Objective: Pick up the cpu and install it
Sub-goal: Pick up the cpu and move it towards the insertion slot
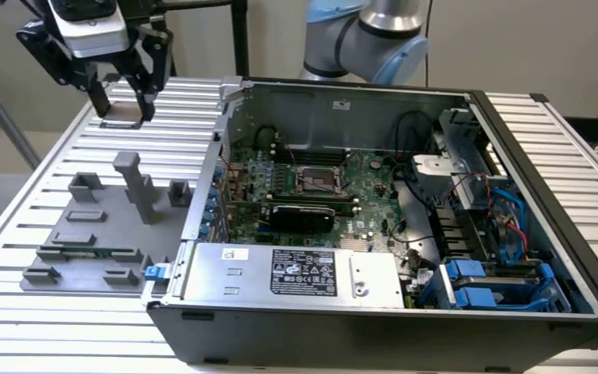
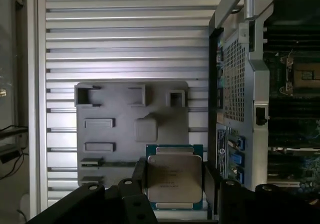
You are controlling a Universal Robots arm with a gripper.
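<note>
Grey slatted aluminium table [image 1: 29, 312] runs under everything in your exterior view. One gripper [image 1: 121, 109] hangs above the table on the exterior view's left, its two fingers clamped on one small flat piece, the cpu [image 1: 121, 121], too small here for you to read its face. Below it lies one grey fixture plate [image 1: 102, 234], with one green memory stick [image 1: 96, 254] in it. To the exterior view's right stands one open computer case [image 1: 382, 335]; it holds the motherboard [image 1: 367, 183] with a single CPU socket [image 1: 314, 181], and a power supply [image 1: 289, 273].

Your wrist view gives what the other cannot: the cpu [image 2: 174, 181] close up, silver top with a greenish rim, pinched on two opposite edges by the black fingers [image 2: 212, 181]. It hangs clear above the fixture plate [image 2: 125, 129], and beside it you see the case's perforated wall [image 2: 240, 83] and the socket [image 2: 305, 76].
</note>
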